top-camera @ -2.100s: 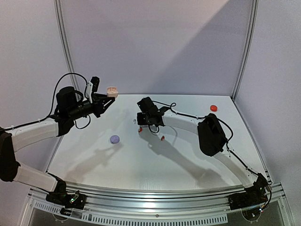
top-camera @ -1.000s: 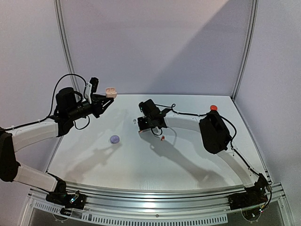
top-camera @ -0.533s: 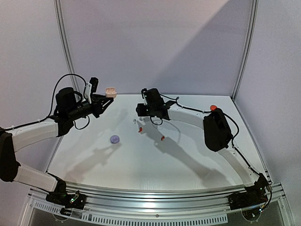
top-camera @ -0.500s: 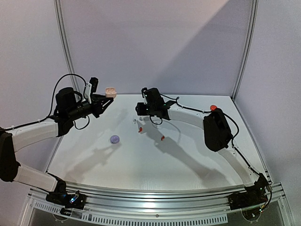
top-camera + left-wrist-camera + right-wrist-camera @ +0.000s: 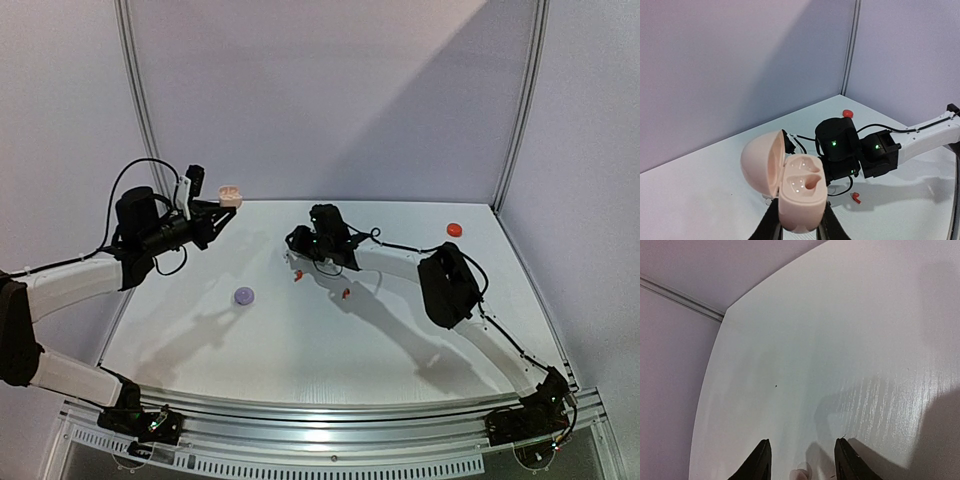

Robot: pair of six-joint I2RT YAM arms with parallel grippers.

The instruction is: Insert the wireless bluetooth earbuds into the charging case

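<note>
Seen from above, the left gripper (image 5: 801, 224) is raised over the table's (image 5: 400, 330) 10 o'clock corner. It is clamped on an open pale pink charging case (image 5: 800, 192), whose lid (image 5: 761, 162) is swung left so its two wells show. The right gripper (image 5: 802, 460) hovers near the table's centre, jaws partly apart and gripping nothing. A pale speck (image 5: 800, 473) between them is too cropped to identify. A red earbud (image 5: 298, 275) lies at the right gripper's 6 o'clock, and a second red earbud (image 5: 345, 293) at its 4 o'clock. A lilac round case (image 5: 244, 295) sits at the table's 9 o'clock, a red round case (image 5: 455, 229) at 2 o'clock.
</note>
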